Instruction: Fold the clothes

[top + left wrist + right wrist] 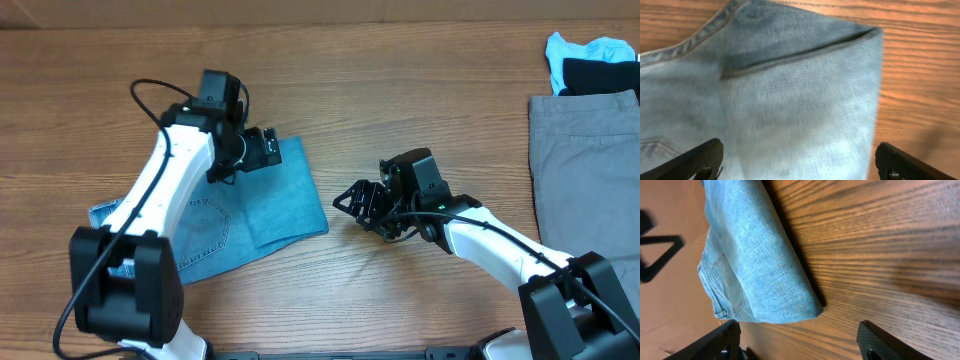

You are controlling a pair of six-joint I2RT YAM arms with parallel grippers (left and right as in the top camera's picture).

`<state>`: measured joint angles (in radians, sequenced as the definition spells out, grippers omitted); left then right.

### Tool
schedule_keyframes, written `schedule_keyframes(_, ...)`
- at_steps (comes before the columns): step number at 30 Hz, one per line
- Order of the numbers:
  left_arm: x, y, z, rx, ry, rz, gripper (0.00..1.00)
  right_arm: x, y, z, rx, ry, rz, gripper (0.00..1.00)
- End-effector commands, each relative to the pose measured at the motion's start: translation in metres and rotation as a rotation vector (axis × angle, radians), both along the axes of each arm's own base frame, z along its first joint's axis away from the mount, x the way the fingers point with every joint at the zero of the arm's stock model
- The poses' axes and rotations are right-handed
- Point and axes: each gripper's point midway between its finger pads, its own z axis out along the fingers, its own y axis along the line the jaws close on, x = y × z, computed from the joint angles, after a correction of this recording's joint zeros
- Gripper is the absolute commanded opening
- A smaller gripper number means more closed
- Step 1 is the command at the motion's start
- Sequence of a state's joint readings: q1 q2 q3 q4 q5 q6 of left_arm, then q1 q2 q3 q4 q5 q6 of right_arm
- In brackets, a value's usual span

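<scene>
Denim jeans (290, 195), light blue, folded, flat on bench (400, 80) toward its left edge. Left tool (270, 148): fingers apart above jeans. Right tool (352, 203): fingers apart, beside jeans, empty.

Left arm (172, 178) hides jeans (292, 195) middle; grey garment (585, 170) cut off right.

Both grippers open, arms reaching in toward centre.
L arm (165, 190) stretched fwd, wrist bent so L gripper (268, 148) points nearly straight down; L fingers (697, 159) spread wide, one at each lower corner of the wrist cam. R arm (495, 240) angled across to the L, R gripper (352, 200) leading tips-first, R fingers (720, 340) also well apart. Grippers well apart from each other.
</scene>
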<state>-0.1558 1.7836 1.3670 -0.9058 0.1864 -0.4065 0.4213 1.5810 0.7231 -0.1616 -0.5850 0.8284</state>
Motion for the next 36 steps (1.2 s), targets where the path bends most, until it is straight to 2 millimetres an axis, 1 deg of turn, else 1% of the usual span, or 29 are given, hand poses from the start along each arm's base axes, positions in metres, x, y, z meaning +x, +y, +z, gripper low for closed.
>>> schedule_keyframes(1, 0.004, 0.010, 0.047, -0.018, -0.076, 0.000, 1.00, 0.002, 0.000, 0.003, -0.015, -0.059, 0.023, 0.80)
schedule_keyframes(2, 0.000, 0.016, 0.054, -0.017, -0.072, 0.014, 1.00, 0.003, 0.000, 0.003, -0.016, -0.065, 0.025, 0.79)
schedule_keyframes(3, -0.008, 0.027, 0.064, -0.016, -0.066, 0.049, 1.00, 0.005, -0.001, 0.003, -0.023, -0.072, 0.022, 0.80)
schedule_keyframes(4, -0.013, 0.036, 0.070, -0.016, -0.064, 0.071, 1.00, 0.005, -0.002, 0.002, -0.030, -0.074, 0.016, 0.80)
schedule_keyframes(8, -0.036, 0.073, 0.088, -0.002, -0.043, 0.173, 1.00, 0.011, -0.004, 0.002, -0.047, -0.114, 0.019, 0.80)
schedule_keyframes(9, -0.042, 0.080, 0.091, -0.001, -0.037, 0.198, 1.00, 0.012, -0.003, 0.004, -0.050, -0.133, 0.031, 0.75)
schedule_keyframes(10, -0.052, 0.095, 0.096, 0.001, -0.027, 0.245, 1.00, 0.017, -0.001, 0.008, -0.053, -0.179, 0.052, 0.50)
schedule_keyframes(11, -0.057, 0.102, 0.098, 0.003, -0.019, 0.266, 1.00, 0.018, 0.001, 0.011, -0.051, -0.197, 0.062, 0.41)
schedule_keyframes(12, -0.061, 0.106, 0.098, 0.008, -0.008, 0.282, 1.00, 0.022, 0.005, 0.016, -0.044, -0.227, 0.076, 0.33)
schedule_keyframes(14, -0.068, 0.112, 0.095, 0.018, 0.022, 0.300, 1.00, 0.026, 0.015, 0.027, -0.031, -0.271, 0.102, 0.23)
schedule_keyframes(15, -0.071, 0.113, 0.093, 0.019, 0.034, 0.303, 1.00, 0.027, 0.020, 0.032, -0.026, -0.293, 0.116, 0.18)
schedule_keyframes(17, -0.075, 0.112, 0.088, 0.018, 0.057, 0.303, 1.00, 0.031, 0.033, 0.045, -0.021, -0.334, 0.133, 0.04)
schedule_keyframes(21, -0.083, 0.110, 0.076, 0.017, 0.096, 0.302, 1.00, 0.039, 0.051, 0.063, -0.051, -0.404, 0.114, 0.04)
schedule_keyframes(24, -0.090, 0.109, 0.066, 0.013, 0.130, 0.301, 1.00, 0.040, 0.068, 0.074, -0.040, -0.437, 0.074, 0.04)
schedule_keyframes(25, -0.091, 0.108, 0.064, 0.013, 0.136, 0.300, 1.00, 0.040, 0.070, 0.074, -0.041, -0.429, 0.053, 0.04)
schedule_keyframes(27, -0.093, 0.108, 0.062, 0.013, 0.146, 0.300, 1.00, 0.040, 0.074, 0.069, -0.053, -0.406, 0.011, 0.04)
schedule_keyframes(29, -0.094, 0.108, 0.061, 0.013, 0.149, 0.300, 1.00, 0.037, 0.082, 0.063, -0.055, -0.407, 0.024, 0.04)
schedule_keyframes(34, -0.094, 0.108, 0.061, 0.012, 0.150, 0.300, 1.00, 0.033, 0.098, 0.032, -0.027, -0.341, 0.065, 0.04)
schedule_keyframes(36, -0.094, 0.108, 0.061, 0.012, 0.150, 0.300, 1.00, 0.034, 0.101, 0.019, -0.037, -0.326, 0.082, 0.04)
